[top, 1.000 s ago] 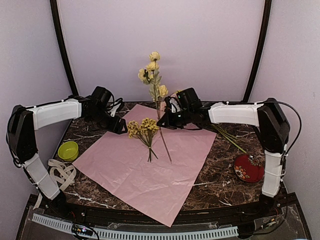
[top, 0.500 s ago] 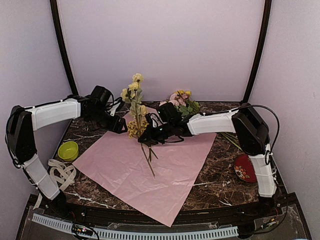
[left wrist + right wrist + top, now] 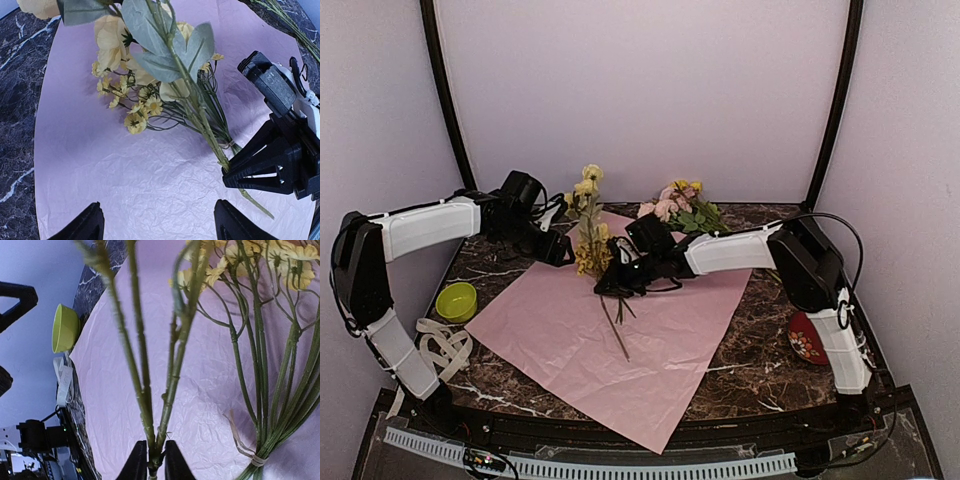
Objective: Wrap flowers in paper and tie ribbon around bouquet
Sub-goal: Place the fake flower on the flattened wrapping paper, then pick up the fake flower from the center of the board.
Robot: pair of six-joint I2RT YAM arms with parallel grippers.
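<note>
My right gripper is pinched shut on the lower stem of a pale yellow sprig. The sprig stands tilted over the paper, which is spread flat mid-table. A tied bunch of small yellow blooms lies on the sheet just beside those fingers. My left gripper hangs spread wide and empty over the paper's far left part. More flowers lie at the back. The ribbon is heaped at the left, near a green bowl.
</note>
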